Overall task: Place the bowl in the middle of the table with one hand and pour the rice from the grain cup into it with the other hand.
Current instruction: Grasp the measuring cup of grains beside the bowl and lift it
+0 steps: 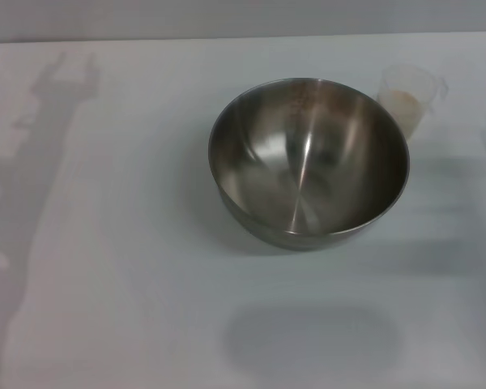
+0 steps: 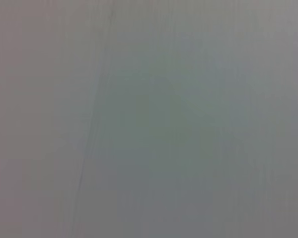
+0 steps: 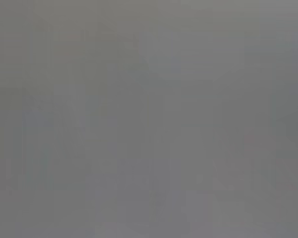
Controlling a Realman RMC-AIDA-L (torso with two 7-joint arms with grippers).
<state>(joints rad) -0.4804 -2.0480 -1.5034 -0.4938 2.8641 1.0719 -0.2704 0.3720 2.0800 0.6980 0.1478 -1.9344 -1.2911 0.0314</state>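
The bowl (image 1: 309,162) sits upright on the table (image 1: 105,308), a little to the 1 o'clock side of the head view's centre, its thin rim forming a full unbroken oval and its shiny brushed interior holding nothing. At about 2 o'clock from the bowl stands the grain cup (image 1: 408,97), upright, just behind the bowl's far right rim; whether the two touch or are barely apart cannot be told, since the bowl's rim overlaps the cup's lower part. Inside the cup a pale beige layer of rice (image 1: 402,98) shows through the translucent wall. The table's far edge runs across the view at 12 o'clock, not far behind the cup and the bowl's back rim, so room is tight on that side. From 6 to 11 o'clock of the bowl lies a broad stretch of bare white tabletop, crossed only by shadows: a tall arm-shaped one at 9 to 10 o'clock and a soft rounded one at 6 o'clock. At 3 o'clock there is a narrower band of bare surface up to the view's right border. Neither gripper appears in the head view, and both wrist views show only a featureless grey field, but the left gripper's fingers are spread, only partly; whether the right gripper's fingers are spread or pressed together cannot be told.
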